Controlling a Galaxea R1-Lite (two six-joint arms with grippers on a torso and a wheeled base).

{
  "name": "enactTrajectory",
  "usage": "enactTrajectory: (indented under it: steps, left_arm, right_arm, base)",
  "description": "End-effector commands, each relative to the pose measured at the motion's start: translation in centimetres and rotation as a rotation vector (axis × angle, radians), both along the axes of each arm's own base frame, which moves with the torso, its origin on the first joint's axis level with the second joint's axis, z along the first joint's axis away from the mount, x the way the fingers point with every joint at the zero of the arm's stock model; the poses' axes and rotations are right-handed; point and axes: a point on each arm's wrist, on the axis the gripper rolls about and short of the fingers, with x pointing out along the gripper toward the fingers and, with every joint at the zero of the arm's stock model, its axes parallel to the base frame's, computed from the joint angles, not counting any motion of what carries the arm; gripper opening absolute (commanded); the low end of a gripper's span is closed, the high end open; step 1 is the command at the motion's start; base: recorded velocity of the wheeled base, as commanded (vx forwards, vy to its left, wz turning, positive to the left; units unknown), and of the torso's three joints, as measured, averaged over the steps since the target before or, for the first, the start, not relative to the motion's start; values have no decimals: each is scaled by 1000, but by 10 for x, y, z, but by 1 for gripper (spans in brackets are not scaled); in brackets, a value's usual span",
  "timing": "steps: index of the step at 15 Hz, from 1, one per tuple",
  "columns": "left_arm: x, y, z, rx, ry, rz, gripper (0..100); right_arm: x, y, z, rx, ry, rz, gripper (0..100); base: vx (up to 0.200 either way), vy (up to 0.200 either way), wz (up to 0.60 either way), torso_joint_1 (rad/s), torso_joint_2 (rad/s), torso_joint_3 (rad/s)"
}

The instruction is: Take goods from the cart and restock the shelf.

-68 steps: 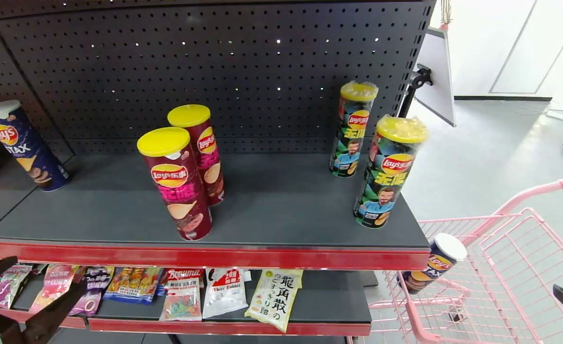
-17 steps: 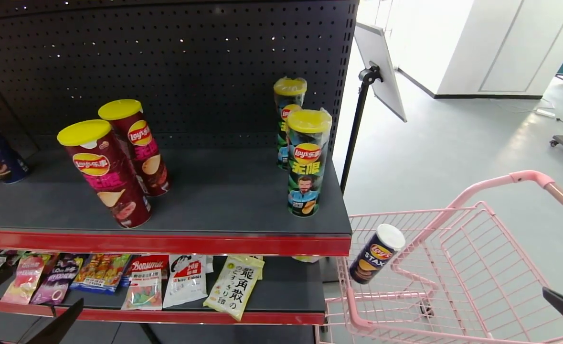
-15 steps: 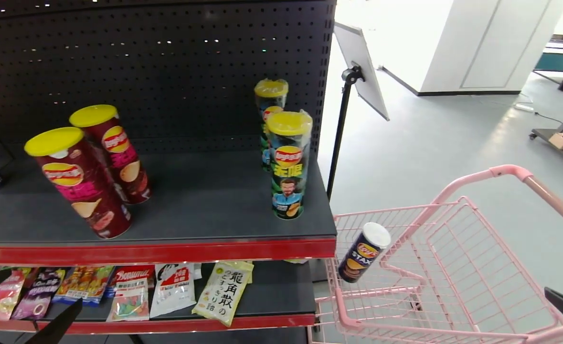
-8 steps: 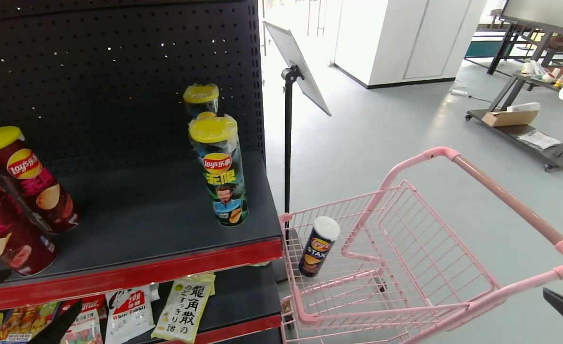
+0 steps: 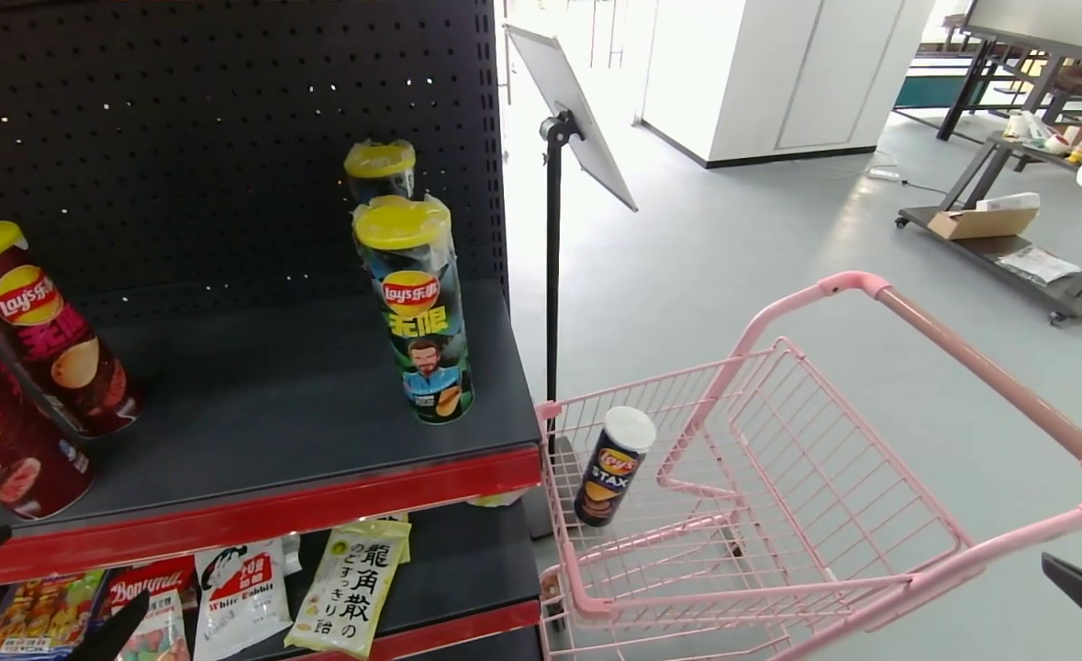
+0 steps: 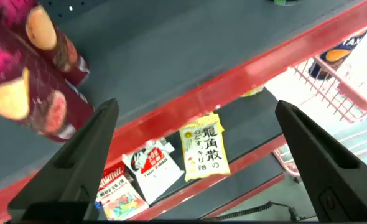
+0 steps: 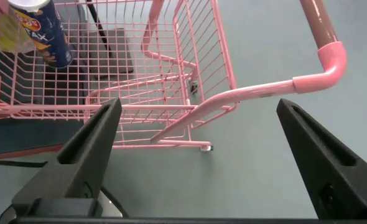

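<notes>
Blue chip can with a white lid sits in the far left corner of the pink cart, just right of the shelf. On the shelf's upper board, 2 green cans with yellow lids stand at the right end and 2 maroon cans at the left. Snack bags lie on the lower board. Left gripper hangs near the shelf's red edge, fingers spread wide and empty. Right gripper, likewise spread and empty, hangs near the cart's handle end.

Left claw held low, fingers spread wide; right claw low too, fingers likewise wide apart
</notes>
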Motion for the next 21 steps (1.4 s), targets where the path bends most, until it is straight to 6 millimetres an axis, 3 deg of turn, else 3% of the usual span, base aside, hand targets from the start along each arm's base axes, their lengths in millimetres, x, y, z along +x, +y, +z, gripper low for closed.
enactTrajectory:
  steps: [1, 4, 8, 15, 17, 19, 21]
  left_arm:
    - [-14, 1, -1, -5, -40, 0, 100]
    - [-29, 3, -6, -7, -40, 4, 100]
    - [-32, 3, -2, -6, -57, 12, 100]
    - [-35, 4, -7, -7, -54, 38, 100]
    - [-34, 4, -7, -16, -42, 43, 100]
    - [-34, 4, -5, -15, -45, 57, 100]
    - [-31, 4, 0, -46, -38, 55, 100]
  right_arm:
    - [5, 0, 1, 2, 15, 14, 100]
    - [13, 4, 2, 1, 17, 72, 100]
    - [28, 7, 1, 4, 28, 114, 100]
    - [83, 10, -9, 57, 79, 174, 100]
    - [104, 32, -17, 183, 140, 276, 100]
    - [120, 42, -21, 237, 155, 285, 100]
    - [135, 57, -34, 296, 207, 450, 100]
  base:
    - [0, 0, 0, -144, 354, 203]
    - [0, 0, 0, -150, 349, 209]
    - [0, 0, 0, -146, 372, 221]
    - [0, 0, 0, -157, 409, 251]
    - [0, 0, 0, -27, 80, 56]
    - [0, 0, 0, 0, 0, 0]
    - [0, 0, 0, 0, 0, 0]
